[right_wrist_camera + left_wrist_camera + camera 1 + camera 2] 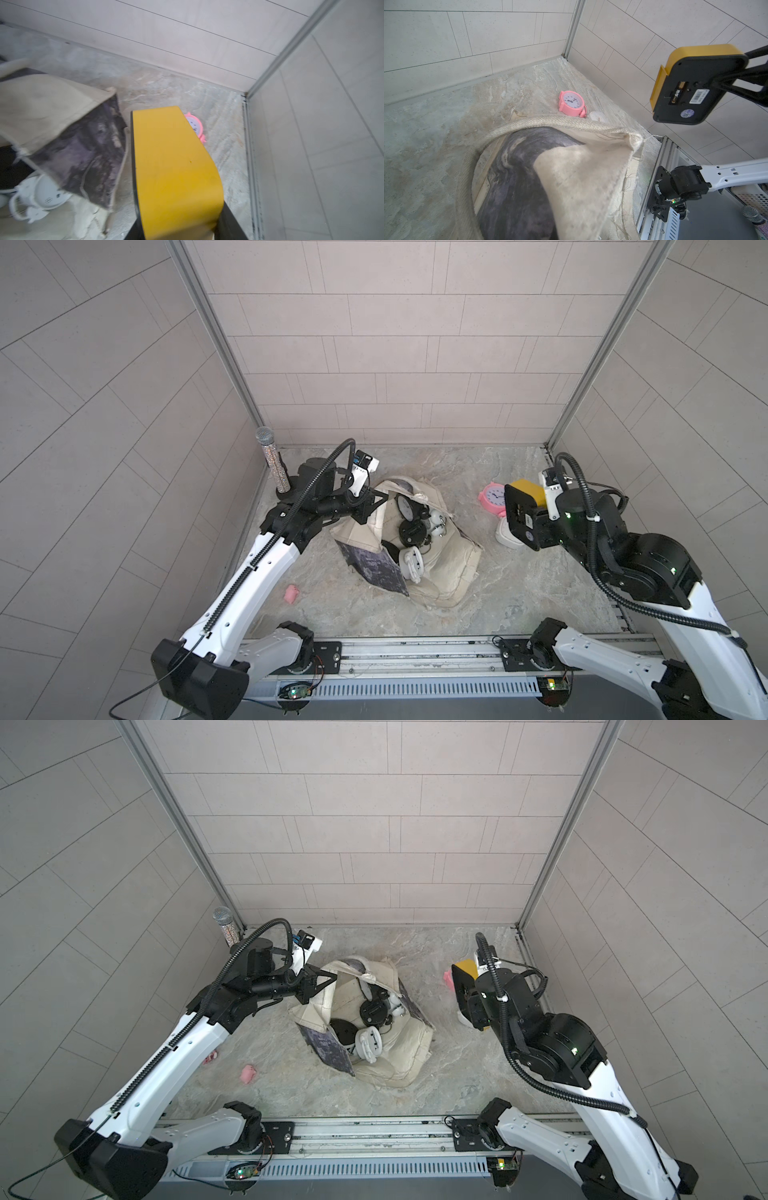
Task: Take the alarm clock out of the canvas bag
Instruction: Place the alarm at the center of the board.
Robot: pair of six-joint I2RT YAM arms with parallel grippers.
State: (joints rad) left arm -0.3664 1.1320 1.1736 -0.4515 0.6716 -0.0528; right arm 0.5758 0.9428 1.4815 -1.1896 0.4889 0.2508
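The yellow alarm clock (524,494) looks like a hard plastic box with a black back. I judge it light and stiff, with smooth sides that could slip in a loose grip, and a front face best kept from knocks. The flat faces give the surest hold, and that is where it is taken: the right gripper (733,68) is closed partway on it, one finger across the black back, the other on the opposite side. The clock hangs in the air at the right of the scene, clear of the canvas bag (451,572) and well apart from its mouth. Below it, on the table (519,597), are a pink alarm clock (491,497) and a small white clock (508,537); putting it down will need a bare spot beside them. The bag slumps in the middle of the table, soft and floppy. Its left rim is pinched in the closed left gripper (380,501), which holds the mouth open. More clocks remain inside, among them a black twin-bell clock (412,531) and a white one (410,565).
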